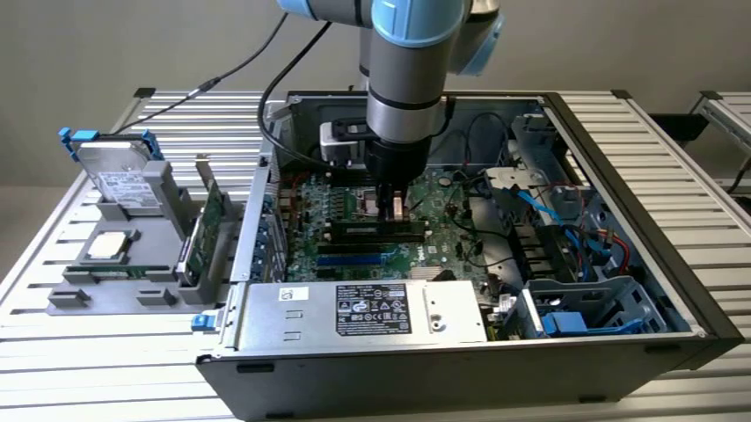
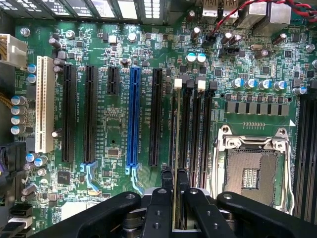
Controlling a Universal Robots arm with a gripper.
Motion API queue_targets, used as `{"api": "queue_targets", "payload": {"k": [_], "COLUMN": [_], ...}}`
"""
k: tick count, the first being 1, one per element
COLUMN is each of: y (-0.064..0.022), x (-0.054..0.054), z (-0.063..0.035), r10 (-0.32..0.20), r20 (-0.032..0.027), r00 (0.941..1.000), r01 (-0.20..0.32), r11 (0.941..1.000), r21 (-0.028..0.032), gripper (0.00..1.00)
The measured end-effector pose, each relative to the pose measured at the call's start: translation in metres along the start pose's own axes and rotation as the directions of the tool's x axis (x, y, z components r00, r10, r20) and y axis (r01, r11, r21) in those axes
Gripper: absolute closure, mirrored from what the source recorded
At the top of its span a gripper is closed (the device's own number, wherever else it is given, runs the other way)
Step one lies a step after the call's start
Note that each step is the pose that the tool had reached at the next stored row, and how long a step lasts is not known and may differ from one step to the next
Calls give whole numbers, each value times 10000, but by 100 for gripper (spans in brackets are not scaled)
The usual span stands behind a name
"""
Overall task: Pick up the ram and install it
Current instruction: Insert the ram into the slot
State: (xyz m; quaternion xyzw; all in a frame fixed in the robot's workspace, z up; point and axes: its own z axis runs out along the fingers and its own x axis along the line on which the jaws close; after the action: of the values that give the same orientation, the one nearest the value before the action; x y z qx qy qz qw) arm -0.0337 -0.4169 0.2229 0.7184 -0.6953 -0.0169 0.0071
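The end effector (image 2: 174, 172) is closed on the ram (image 2: 177, 129). Pick-up is done. The ram stands on edge at the slots (image 2: 191, 130), and I cannot tell if it is seated.

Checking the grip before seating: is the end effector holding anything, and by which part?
Yes: the ram, edge-on over the memory slots. The end effector pinches its two flat faces at the upper edge.

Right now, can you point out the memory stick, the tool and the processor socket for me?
memory stick (image 2: 177, 134): wrist view, on its thin edge, seen edge-on.
tool (image 2: 174, 174): wrist view, midway between its two fingertips.
processor socket (image 2: 250, 174): wrist view, on the middle of its square.
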Motion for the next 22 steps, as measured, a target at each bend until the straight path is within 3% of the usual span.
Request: {"api": "queue_targets", "payload": {"k": [9,16,22], "y": [-27,-27,-28], "x": [-1,-1,-1], "z": [0,11,12], "r10": [-27,-36,-65], "r20": [0,3,3], "r00": [10000,10000,10000], "r01": [27,36,65], "r11": [10000,9999,9998], "r21": [-57,-148,-162], "gripper": [85,85,85]}}
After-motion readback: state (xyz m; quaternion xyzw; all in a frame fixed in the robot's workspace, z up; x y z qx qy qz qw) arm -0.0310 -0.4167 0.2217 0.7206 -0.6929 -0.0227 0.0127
